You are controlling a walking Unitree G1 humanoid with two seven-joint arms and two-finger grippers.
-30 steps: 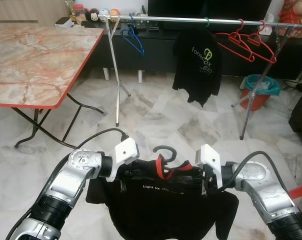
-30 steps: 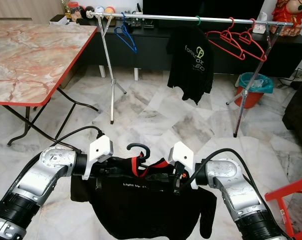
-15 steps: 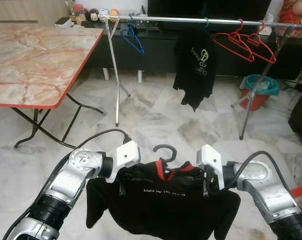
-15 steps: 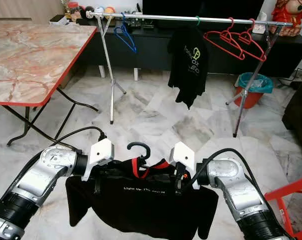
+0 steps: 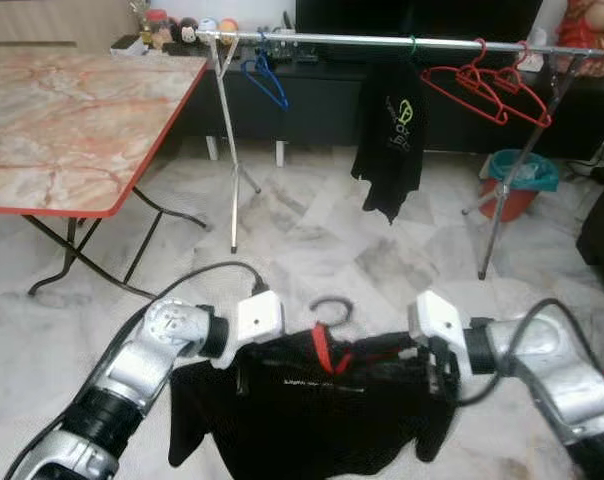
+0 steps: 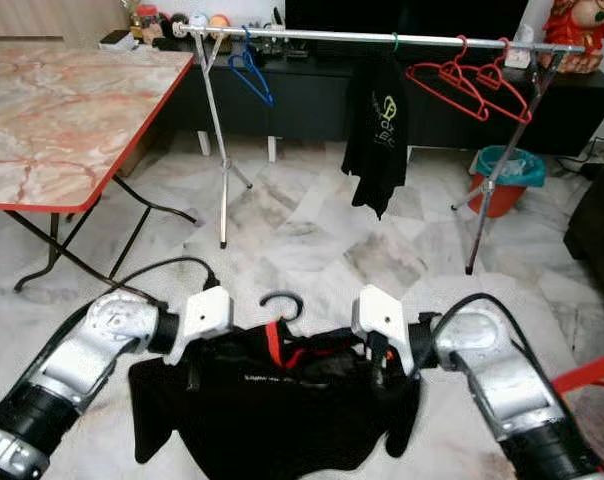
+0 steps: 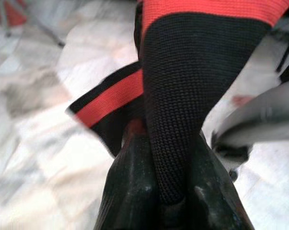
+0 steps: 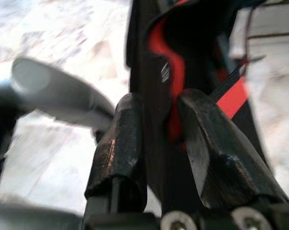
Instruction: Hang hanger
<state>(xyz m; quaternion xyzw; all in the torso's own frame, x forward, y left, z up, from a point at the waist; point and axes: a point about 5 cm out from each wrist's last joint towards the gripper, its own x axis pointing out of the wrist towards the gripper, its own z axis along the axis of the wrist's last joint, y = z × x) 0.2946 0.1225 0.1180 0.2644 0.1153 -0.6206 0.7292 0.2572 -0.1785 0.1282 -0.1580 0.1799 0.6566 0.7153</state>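
we hold a black t-shirt with a red collar band on a dark plastic hanger (image 5: 327, 375) low in front of us, just above the marble floor, one hand at each shoulder. our left hand (image 7: 171, 191) is clamped on a fold of the black knit fabric, with the red band running just beyond its fingers. our right hand (image 8: 159, 143) is open at the opposite shoulder, black cloth and a strip of red loose between its two fingers. the hanger's dark curved hook (image 6: 280, 302) stands up midway between our two hands, so neither arm is nearer to it. the hanger's long axis runs left to right, roughly parallel to the long silver metal clothes rail (image 6: 312, 36), which lies well ahead of us and much higher. the coming move, as we judge it, is our right hand drawing away from the shirt, which stays low in our left hand. on the rail hang a blue plastic hanger (image 6: 250, 68), a black t-shirt with a green and white logo (image 6: 380, 125) whose wording is too small to read, and red plastic hangers (image 6: 472, 80). a short line of white print crosses the chest of our shirt, too blurred to read.
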